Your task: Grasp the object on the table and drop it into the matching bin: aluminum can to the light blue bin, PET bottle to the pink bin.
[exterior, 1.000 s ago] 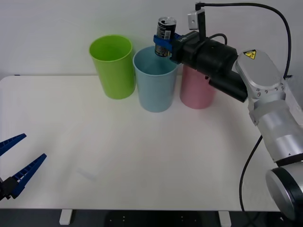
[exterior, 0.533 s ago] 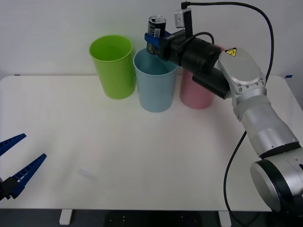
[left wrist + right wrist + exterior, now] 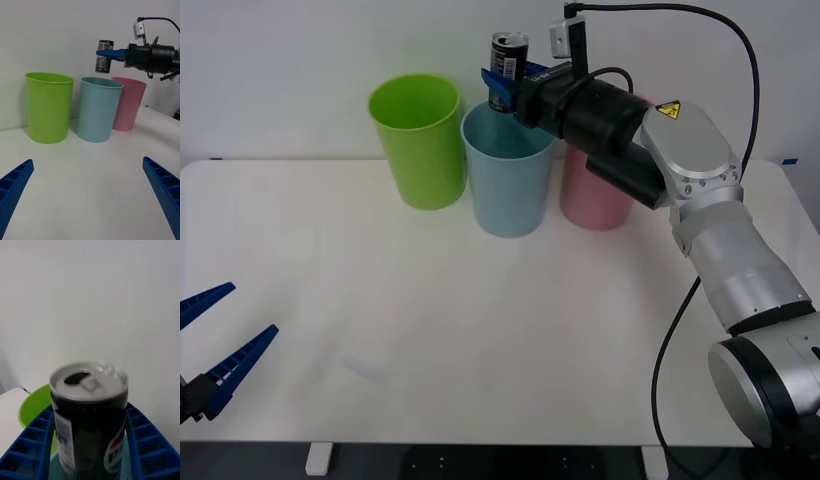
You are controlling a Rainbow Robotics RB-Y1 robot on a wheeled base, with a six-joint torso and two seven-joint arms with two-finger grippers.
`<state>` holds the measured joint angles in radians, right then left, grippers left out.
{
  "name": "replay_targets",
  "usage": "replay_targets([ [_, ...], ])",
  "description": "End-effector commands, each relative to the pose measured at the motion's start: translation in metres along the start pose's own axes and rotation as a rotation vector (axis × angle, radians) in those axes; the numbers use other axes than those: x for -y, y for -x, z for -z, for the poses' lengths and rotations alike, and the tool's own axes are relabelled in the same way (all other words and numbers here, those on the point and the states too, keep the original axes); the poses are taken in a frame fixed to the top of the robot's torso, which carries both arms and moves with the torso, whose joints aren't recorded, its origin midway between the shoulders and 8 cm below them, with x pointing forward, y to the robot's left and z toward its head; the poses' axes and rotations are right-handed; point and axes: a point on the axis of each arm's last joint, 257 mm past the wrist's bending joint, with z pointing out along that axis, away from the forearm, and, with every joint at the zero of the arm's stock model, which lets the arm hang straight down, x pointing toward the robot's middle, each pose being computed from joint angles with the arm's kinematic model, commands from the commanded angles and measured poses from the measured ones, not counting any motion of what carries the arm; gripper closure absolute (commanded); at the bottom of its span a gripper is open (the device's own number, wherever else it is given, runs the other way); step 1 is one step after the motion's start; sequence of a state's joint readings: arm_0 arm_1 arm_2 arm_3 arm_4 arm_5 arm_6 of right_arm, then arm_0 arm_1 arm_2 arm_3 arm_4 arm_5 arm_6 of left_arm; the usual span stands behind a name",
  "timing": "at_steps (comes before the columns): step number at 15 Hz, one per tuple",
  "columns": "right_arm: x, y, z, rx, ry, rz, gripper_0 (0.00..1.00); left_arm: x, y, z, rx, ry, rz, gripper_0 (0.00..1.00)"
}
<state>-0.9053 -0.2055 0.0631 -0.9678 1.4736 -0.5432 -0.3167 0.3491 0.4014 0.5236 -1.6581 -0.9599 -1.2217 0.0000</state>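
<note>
Right hand (image 3: 502, 78) is clamped on the can (image 3: 507, 62), holding it upright right above the light blue bin (image 3: 507, 180). Left hand (image 3: 210, 350) sits spread apart over the surface's (image 3: 480, 330) near corner.

Three bins stand in a row at the desk's (image 3: 480, 330) 12 o'clock edge. The light blue bin (image 3: 508, 180) is in the middle, the lime green bin (image 3: 420, 140) at its 9 o'clock, the pink bin (image 3: 595, 195) at its 3 o'clock. The right claw (image 3: 502, 82) holds the can (image 3: 507, 55) upright above the middle bin. The left claw (image 3: 215, 350) waits at the desk's 8 o'clock.
</note>
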Motion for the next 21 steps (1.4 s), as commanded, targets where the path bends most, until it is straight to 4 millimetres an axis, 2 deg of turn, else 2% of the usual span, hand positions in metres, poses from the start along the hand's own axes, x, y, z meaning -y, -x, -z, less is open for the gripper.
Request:
replay_targets([
  [1,0.000,0.000,0.001,0.004,0.003,-0.007,0.00,0.000,0.000,0.000,0.000,0.000,0.000,0.00],
  [6,0.004,0.003,0.004,0.009,0.005,-0.012,0.00,0.000,0.000,0.000,0.000,0.000,0.000,0.00],
  [9,0.009,0.004,0.017,0.018,0.010,-0.009,0.00,0.000,0.000,0.000,0.000,0.000,0.000,0.00],
  [14,-0.001,0.005,0.067,0.054,0.051,0.026,0.00,0.000,0.000,0.000,0.000,0.000,0.000,0.00],
  [21,-0.005,-0.017,0.151,0.025,0.120,0.047,0.00,0.000,0.000,0.000,0.000,0.000,0.000,0.00],
])
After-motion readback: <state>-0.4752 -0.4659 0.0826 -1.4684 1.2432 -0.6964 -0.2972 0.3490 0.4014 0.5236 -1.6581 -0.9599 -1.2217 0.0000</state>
